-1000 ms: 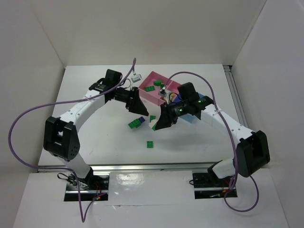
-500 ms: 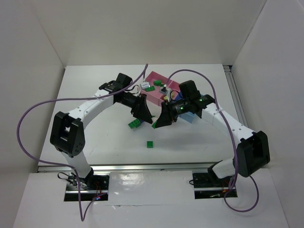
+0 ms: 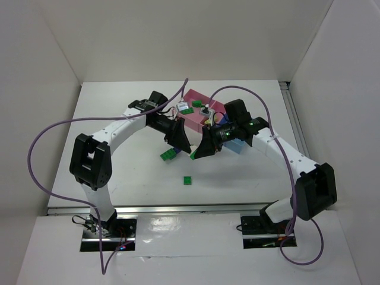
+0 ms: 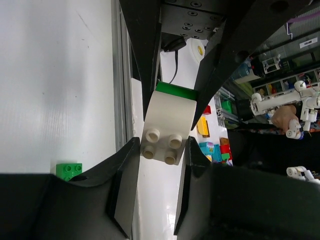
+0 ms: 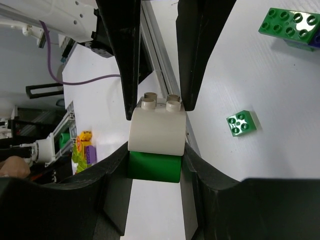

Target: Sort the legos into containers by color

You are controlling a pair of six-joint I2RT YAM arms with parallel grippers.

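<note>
Left gripper (image 4: pixel 160 145) pinches the studded end of a white rounded plastic brick (image 4: pixel 167 125); right gripper (image 5: pixel 156 150) seems clamped on the green plastic brick (image 5: pixel 154 167) joined to it, above the white table (image 3: pixel 119 172), near the pink plastic tray (image 3: pixel 193 122)

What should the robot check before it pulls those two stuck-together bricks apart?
1. Grip of left claw on white brick: ok.
2. Grip of right claw on green brick: ok.
3. Bricks separated: not ok, joined.
4. A pink tray holding green pieces close by: ok.
5. Tray for white bricks: cannot tell.
6. Everything sorted: not ok, a small green brick lies on the table.
</note>
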